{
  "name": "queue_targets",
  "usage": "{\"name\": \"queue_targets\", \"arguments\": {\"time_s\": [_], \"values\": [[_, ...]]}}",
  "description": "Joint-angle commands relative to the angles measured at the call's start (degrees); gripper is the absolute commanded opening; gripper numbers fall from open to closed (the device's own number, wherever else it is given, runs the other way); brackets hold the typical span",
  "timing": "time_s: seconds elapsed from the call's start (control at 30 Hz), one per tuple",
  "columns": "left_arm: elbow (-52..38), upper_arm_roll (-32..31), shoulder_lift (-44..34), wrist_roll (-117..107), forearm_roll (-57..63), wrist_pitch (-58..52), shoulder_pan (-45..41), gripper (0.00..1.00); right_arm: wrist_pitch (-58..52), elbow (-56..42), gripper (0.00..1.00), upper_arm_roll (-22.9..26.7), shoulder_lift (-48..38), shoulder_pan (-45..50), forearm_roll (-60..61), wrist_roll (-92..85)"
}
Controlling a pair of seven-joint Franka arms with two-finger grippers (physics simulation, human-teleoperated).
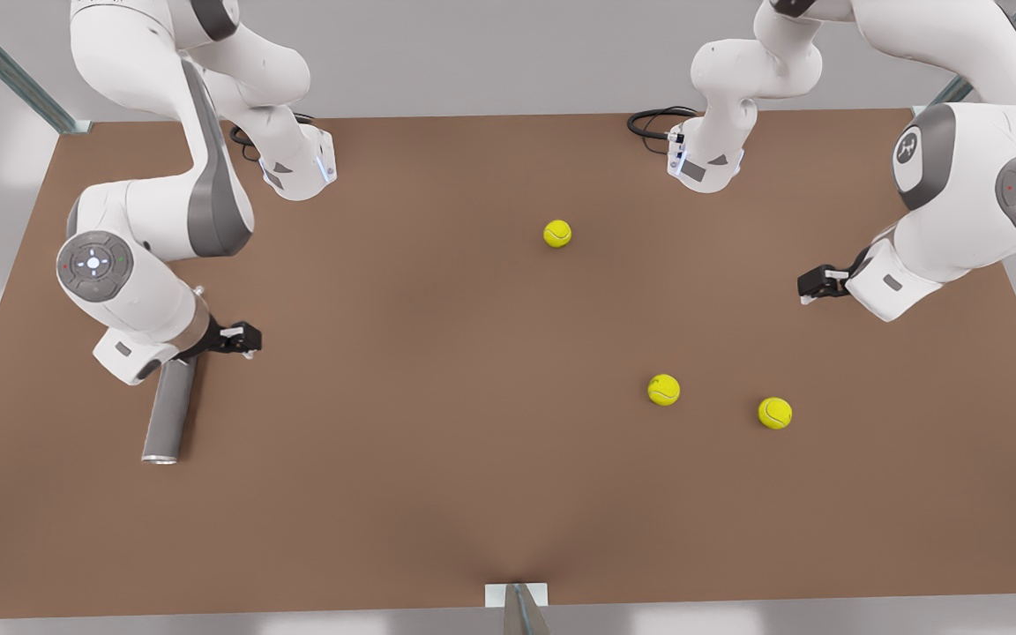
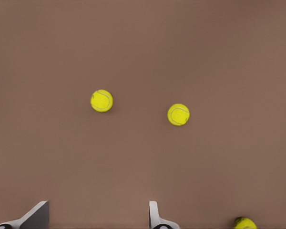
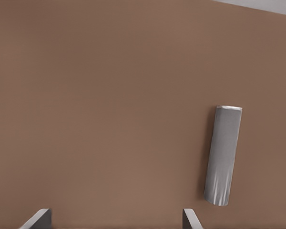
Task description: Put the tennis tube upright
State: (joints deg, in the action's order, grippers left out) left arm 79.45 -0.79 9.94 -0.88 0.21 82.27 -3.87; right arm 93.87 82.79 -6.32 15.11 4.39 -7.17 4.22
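Dark grey tennis tube with silvery rim (image 1: 171, 413) lies flat on your brown table (image 1: 437, 459), front view's left.
Right gripper (image 1: 239, 338) hovers just beside its far end, fingers apart, empty; left gripper (image 1: 818, 284) waits open near three yellow-green tennis balls (image 1: 664, 389).

A simulated robot test cell, not a lived-in room: a bare brown tabletop (image 1: 437, 423) framed by metal struts (image 1: 5, 66) against blank grey walls, two white arms bolted at its far edge, cables (image 1: 653, 119) coiled beside both bases.
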Motion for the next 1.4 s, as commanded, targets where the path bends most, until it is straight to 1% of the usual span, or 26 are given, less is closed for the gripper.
{"name": "queue_targets", "arguments": {"time_s": [0.0,0.13,0.23,0.37,0.47,0.5,0.57,0.7,0.83,0.9,1.37], "values": [[0.0,0.0,0.0,0.0,0.3,0.0,0.1,1.0,0.0,0.0,1.0,0.0,0.0,0.1,0.0,0.0],[0.0,-0.3,0.0,-0.1,0.3,-0.4,0.1,1.0,-1.1,0.4,1.0,0.3,1.3,-0.2,-0.4,0.4],[0.0,-0.4,0.0,-0.2,0.3,-0.4,0.1,1.0,-1.2,0.6,1.0,0.3,4.5,-3.9,-0.4,0.0],[0.4,-0.4,0.1,0.0,0.4,-0.4,0.2,1.0,0.5,7.4,1.0,0.3,4.3,-10.3,-0.5,0.7],[0.4,-0.4,0.1,-0.1,0.4,-0.4,0.2,1.0,11.4,19.9,1.0,0.3,3.0,-14.6,-0.7,0.0],[0.4,-0.4,0.1,-0.1,0.4,-0.4,0.2,1.0,16.1,23.1,1.0,0.3,3.2,-15.7,-2.8,0.0],[0.7,-0.4,0.2,-0.1,0.3,-0.3,0.2,1.0,24.7,28.5,1.0,0.2,3.2,-18.0,-2.9,-3.2],[0.7,-0.4,0.2,0.0,0.3,-0.2,0.3,1.0,28.7,28.8,1.0,0.2,4.8,-21.4,-3.2,-5.5],[0.8,-0.4,0.2,0.0,0.3,-0.3,0.3,1.0,32.2,27.2,1.0,0.1,11.4,-24.1,-3.2,-8.1],[0.9,-0.4,0.3,0.0,0.3,-0.3,0.3,1.0,32.5,26.8,1.0,0.1,13.2,-25.0,-3.2,-8.8],[1.2,-0.4,0.3,0.0,0.3,-0.4,0.3,1.0,32.5,25.5,1.0,0.1,17.5,-28.2,-3.2,-11.3]]}}
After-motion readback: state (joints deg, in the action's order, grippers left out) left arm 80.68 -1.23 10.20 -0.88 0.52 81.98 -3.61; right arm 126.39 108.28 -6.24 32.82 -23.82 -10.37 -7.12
